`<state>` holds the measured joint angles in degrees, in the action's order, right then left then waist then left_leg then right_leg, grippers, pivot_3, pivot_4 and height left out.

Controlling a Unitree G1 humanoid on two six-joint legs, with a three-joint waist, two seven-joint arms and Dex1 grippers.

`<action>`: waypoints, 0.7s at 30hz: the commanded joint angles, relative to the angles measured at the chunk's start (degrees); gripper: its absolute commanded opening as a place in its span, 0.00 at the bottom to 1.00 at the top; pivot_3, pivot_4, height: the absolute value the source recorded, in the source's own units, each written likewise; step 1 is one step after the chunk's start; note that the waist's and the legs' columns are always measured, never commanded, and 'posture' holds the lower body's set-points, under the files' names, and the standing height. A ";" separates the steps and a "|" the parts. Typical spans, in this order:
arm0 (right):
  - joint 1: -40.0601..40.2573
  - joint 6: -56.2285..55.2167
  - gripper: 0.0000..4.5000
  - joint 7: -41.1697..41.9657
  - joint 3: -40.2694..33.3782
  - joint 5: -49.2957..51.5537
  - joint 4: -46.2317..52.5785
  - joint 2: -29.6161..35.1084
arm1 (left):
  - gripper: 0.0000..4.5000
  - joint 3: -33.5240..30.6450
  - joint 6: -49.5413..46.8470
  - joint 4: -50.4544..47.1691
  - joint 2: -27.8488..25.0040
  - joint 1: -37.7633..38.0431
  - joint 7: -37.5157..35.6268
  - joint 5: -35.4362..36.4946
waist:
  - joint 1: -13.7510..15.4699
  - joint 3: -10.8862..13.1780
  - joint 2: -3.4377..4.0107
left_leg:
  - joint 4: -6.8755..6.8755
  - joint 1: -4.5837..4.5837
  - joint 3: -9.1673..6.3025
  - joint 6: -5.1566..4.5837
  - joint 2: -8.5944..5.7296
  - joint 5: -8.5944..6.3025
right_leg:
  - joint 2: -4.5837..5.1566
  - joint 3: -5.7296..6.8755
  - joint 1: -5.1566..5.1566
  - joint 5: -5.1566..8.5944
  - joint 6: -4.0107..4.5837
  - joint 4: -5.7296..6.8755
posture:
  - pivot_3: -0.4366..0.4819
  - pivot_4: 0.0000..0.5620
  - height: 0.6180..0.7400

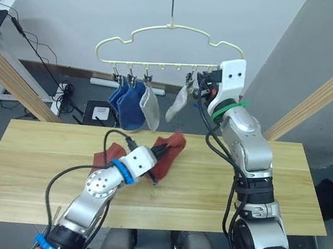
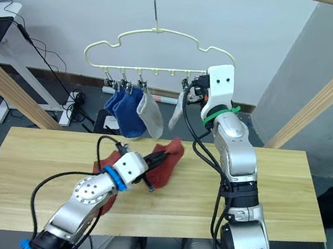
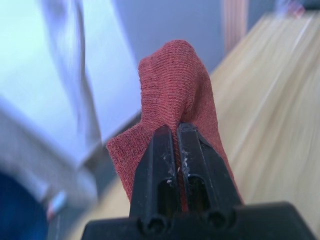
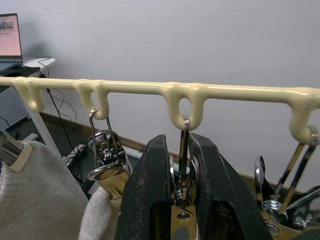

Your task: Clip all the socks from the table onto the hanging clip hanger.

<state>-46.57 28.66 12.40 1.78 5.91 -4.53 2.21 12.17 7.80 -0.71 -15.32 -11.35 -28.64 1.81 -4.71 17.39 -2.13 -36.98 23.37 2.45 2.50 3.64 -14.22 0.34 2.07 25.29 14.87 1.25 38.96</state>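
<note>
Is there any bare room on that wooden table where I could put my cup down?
Yes. The long light-wood table is bare from its left end up to the two rust-red socks, and again at its right end. It is crowded mid-table, where the left gripper pinches one red sock beneath the pale-yellow clip hanger.

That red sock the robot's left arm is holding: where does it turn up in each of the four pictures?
Left eye view: the red sock sits mid-picture over the table, pinched by the left pincer.
Right eye view: mid-picture again, just below the hanging grey sock.
Left wrist view: centre, rising from the shut fingers.
Right wrist view: not in it.
Shared landmark: the yellow hanger, whose bar crosses the right wrist view.
</note>
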 commanded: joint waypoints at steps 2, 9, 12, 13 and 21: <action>-0.98 0.08 0.06 0.06 -0.50 1.08 3.22 0.00 | 0.00 0.93 3.90 5.50 3.38 -5.27 0.68 -1.04 | -0.13 0.00 0.00 | 0.00 0.01 0.01 0.00 0.00 0.00 | 0.00 0.01 0.01 0.00 0.00 0.00 | 0.29 0.54 1.00; -1.16 0.57 0.06 0.02 -0.56 1.03 3.62 0.04 | 0.00 -0.08 9.90 19.32 8.78 -16.58 3.47 -2.47 | -0.25 0.00 -0.01 | -0.01 0.08 0.02 -0.01 -0.01 0.00 | -0.01 0.06 0.02 0.00 -0.01 -0.04 | 0.27 0.54 1.00; -0.92 0.83 0.06 -0.01 -0.53 0.98 4.02 0.10 | 0.00 -0.21 11.49 22.10 9.79 -18.49 2.76 -1.86 | -0.31 0.00 -0.01 | 0.01 0.08 0.04 -0.02 -0.01 -0.01 | -0.01 0.06 0.02 0.00 -0.01 -0.06 | 0.26 0.54 1.00; -0.87 0.89 0.06 -0.03 -0.52 0.97 4.11 0.11 | 0.00 -0.19 11.92 22.62 10.07 -18.88 2.62 -1.82 | -0.32 0.00 0.00 | 0.02 0.08 0.06 -0.02 -0.01 -0.01 | -0.01 0.07 0.03 0.00 -0.01 -0.07 | 0.26 0.54 1.00; -0.71 1.14 0.06 -0.07 -0.45 0.91 4.44 0.12 | 0.00 -1.87 13.20 26.08 10.88 -20.73 4.75 -2.48 | -0.34 0.00 -0.01 | -0.02 0.09 0.28 -0.02 -0.01 -0.01 | 0.01 0.07 0.03 0.00 -0.01 -0.06 | 0.25 0.54 1.00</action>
<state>-46.69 30.03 12.38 1.72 5.93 -2.96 2.27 11.37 19.34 25.61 -4.49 -31.25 -24.81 -0.61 -5.06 17.39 -2.14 -36.99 23.46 2.73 2.49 3.63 -14.23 0.34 2.15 25.33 14.87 1.24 38.90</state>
